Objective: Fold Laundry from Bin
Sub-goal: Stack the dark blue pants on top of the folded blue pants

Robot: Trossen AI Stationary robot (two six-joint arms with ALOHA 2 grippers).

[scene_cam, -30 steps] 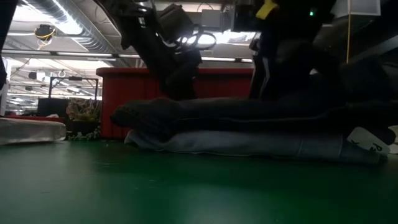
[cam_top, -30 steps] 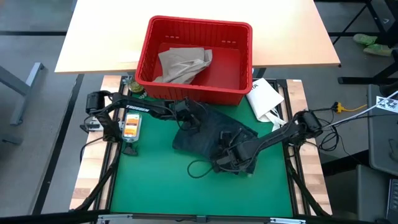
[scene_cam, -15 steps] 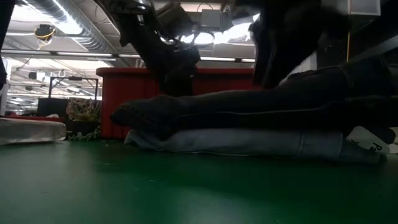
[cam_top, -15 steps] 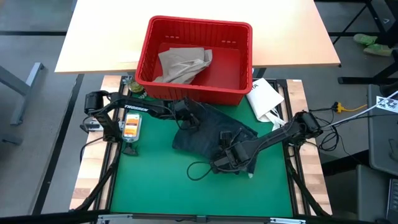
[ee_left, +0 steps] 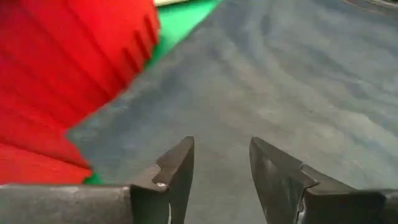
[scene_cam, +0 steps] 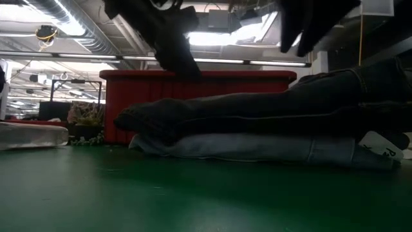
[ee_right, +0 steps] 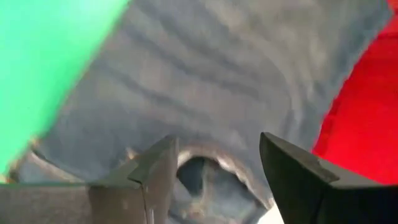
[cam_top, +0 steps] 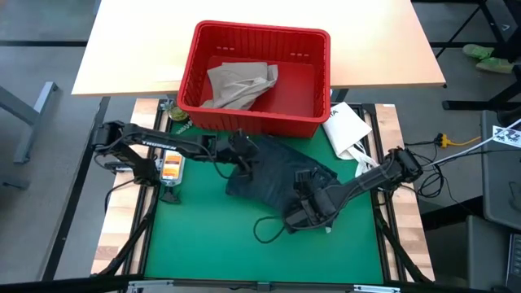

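Both grippers hover with jaws parted and empty over the dark denim jeans [cam_top: 273, 175]: left gripper [cam_top: 242, 156] near their bin-side edge, right gripper [cam_top: 308, 213] at their front edge, likely picking fold points. Jeans lie mid-mat, against the red bin [cam_top: 314, 122] at the desk's rear, which holds tan khaki trousers [cam_top: 238, 84].
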